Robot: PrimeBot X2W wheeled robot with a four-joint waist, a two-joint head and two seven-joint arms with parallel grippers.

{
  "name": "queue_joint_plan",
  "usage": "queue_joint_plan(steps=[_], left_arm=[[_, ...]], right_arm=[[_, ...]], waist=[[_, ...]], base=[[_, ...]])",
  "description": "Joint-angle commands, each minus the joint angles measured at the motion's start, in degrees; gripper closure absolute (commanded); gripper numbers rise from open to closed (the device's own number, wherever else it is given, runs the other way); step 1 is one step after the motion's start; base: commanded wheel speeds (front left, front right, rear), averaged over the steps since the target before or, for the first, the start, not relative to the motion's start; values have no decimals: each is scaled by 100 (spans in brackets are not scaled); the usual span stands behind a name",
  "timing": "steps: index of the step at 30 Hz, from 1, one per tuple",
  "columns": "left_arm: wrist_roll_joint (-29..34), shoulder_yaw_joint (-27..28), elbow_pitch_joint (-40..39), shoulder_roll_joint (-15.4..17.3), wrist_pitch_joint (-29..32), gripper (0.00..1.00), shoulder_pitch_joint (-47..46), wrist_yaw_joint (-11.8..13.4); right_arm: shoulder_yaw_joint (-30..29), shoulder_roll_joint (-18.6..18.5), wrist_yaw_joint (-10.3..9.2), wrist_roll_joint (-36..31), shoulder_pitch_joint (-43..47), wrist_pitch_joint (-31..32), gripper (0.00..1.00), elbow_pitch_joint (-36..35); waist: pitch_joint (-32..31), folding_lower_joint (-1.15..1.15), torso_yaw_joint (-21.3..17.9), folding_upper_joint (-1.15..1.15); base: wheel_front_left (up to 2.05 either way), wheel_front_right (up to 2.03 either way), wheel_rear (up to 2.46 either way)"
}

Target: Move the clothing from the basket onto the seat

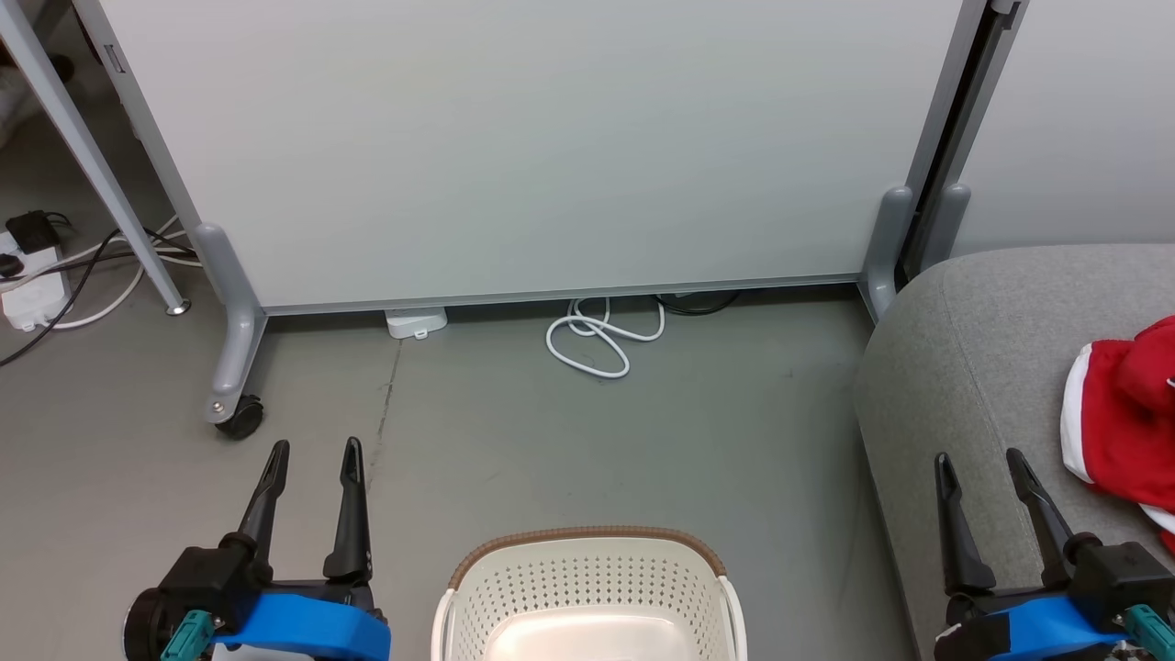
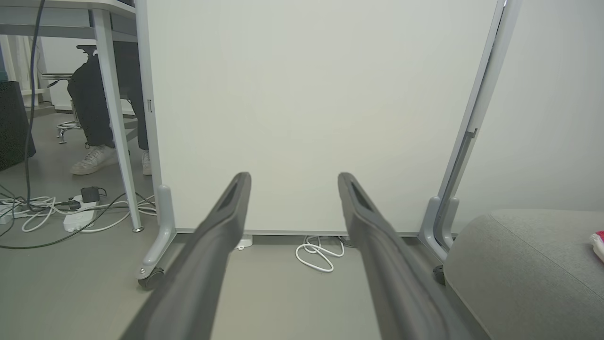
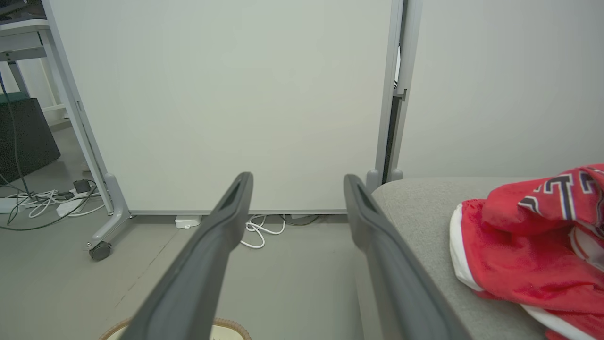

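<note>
Red clothing (image 1: 1124, 413) lies bunched on the grey seat (image 1: 964, 367) at the robot's right, white trim along its edge. The right wrist view shows black white-edged lettering on the upper fold.

Nearest the robot, the basket (image 1: 587, 534) stands on the floor (image 1: 643, 431) between the two arms. Its brown rim and perforated cream wall are in view, and the part of its floor that shows is bare plastic.

The left gripper (image 1: 316, 445) hangs over the floor to the basket's left, fingers spread apart and holding nothing. The right gripper (image 1: 977, 456) is over the seat's front edge, just beside the clothing but not touching it, fingers likewise apart and holding nothing.

Farther off, a coiled white cable (image 1: 597, 340) lies on the floor at the foot of a pale partition panel (image 1: 551, 138). The panel stands on grey legs with a caster (image 1: 240, 418). To the far left is a power strip (image 1: 32, 294) with tangled cords. Beyond it, in the left wrist view, a person's white shoe (image 2: 92, 160) rests under a desk.
</note>
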Motion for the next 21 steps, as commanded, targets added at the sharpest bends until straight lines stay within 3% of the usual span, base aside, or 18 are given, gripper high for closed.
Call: queue_joint_plan(steps=[1,11,12,17,21], left_arm=[[35,31,18,-14,-28,0,15,-30],[117,79,-10,-52,-29,0,-26,-44],[83,61,-2,-45,0,100,-1,-11],[0,62,221,-71,46,100,159,-9],[-448,124,221,-80,173,100,113,-11]], right_arm=[[6,16,2,8,55,-2,0,9],[32,17,3,88,39,-2,0,48],[33,3,1,63,0,0,100,38],[18,33,0,122,27,55,100,294],[-30,31,0,603,-52,215,100,336]], waist=[[0,0,-5,0],[6,0,-6,0],[6,0,-6,0],[9,0,-9,0],[16,0,-22,0]], base=[[0,0,0],[0,0,0],[0,0,0],[0,0,0],[0,0,0]])
